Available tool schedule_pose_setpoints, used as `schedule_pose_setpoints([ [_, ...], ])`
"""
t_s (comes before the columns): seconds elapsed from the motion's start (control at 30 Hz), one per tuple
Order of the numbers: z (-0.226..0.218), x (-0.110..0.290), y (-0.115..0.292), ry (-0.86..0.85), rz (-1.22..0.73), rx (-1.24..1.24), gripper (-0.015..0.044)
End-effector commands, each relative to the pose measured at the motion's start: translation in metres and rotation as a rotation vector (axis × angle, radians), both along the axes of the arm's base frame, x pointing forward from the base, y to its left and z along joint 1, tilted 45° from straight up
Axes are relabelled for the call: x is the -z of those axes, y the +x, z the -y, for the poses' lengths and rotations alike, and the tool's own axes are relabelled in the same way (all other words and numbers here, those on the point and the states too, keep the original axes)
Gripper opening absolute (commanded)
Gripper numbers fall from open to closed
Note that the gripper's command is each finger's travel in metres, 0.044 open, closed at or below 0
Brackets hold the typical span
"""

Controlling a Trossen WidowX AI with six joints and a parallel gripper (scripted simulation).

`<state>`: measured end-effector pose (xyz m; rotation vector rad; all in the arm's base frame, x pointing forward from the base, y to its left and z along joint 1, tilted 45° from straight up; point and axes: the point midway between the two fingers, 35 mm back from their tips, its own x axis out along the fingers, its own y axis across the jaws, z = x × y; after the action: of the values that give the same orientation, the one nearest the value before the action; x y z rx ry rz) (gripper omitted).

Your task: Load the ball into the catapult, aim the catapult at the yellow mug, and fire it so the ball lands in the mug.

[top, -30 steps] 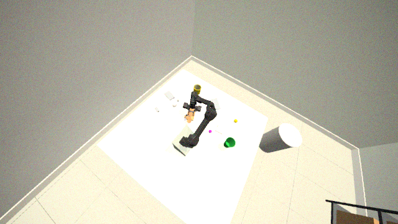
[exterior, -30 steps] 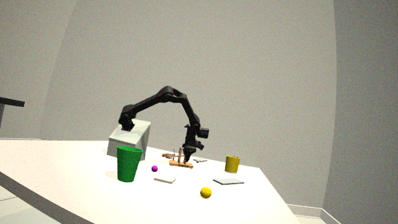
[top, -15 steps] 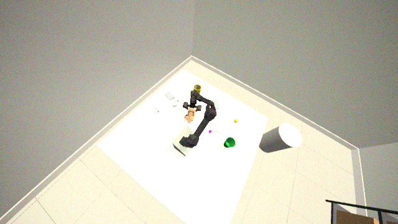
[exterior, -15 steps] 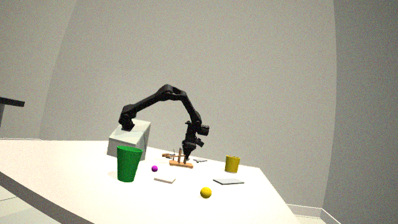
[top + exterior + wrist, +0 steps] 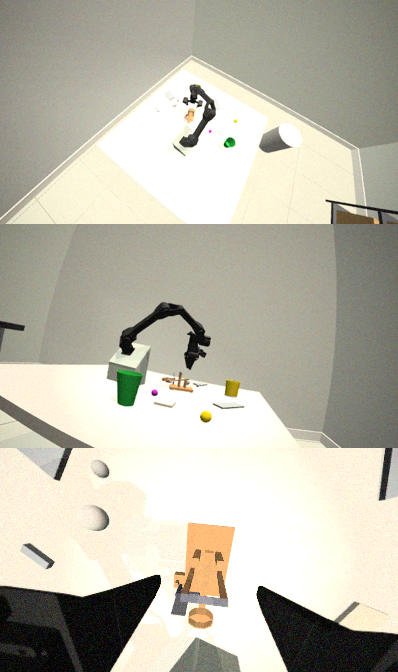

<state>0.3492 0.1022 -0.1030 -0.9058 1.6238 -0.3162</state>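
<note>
Now our black claw (image 5: 207, 598) hangs spread and empty above the small orange wooden catapult (image 5: 207, 565) at frame centre; next, we judge, comes fetching a ball.

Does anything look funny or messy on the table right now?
Nothing is tipped or spilled. The one odd thing: the catapult has an empty cup, while the yellow ball and pink ball sit loose on the table. The gripper hangs above, jaws open.

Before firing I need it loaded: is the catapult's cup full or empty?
Empty. The wrist view shows the catapult's round cup with nothing in it, and the open gripper above holds nothing.
</note>
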Motion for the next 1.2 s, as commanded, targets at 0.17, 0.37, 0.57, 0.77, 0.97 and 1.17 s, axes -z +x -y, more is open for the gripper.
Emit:
schedule_pose_setpoints([
  [0.17,0.004,-0.029,0.008,0.027,0.033,0.010,0.0361],
  [0.37,0.087,-0.071,0.016,0.064,0.106,0.086,0.0300],
  [0.57,0.174,-0.111,-0.006,0.058,0.193,0.169,0.0300],
  [0.77,0.246,-0.142,-0.057,0.009,0.272,0.256,0.0300],
  [0.97,0.259,-0.147,-0.073,-0.007,0.288,0.276,0.0300],
  [1.17,0.260,-0.146,-0.075,-0.007,0.288,0.277,0.0300],
])
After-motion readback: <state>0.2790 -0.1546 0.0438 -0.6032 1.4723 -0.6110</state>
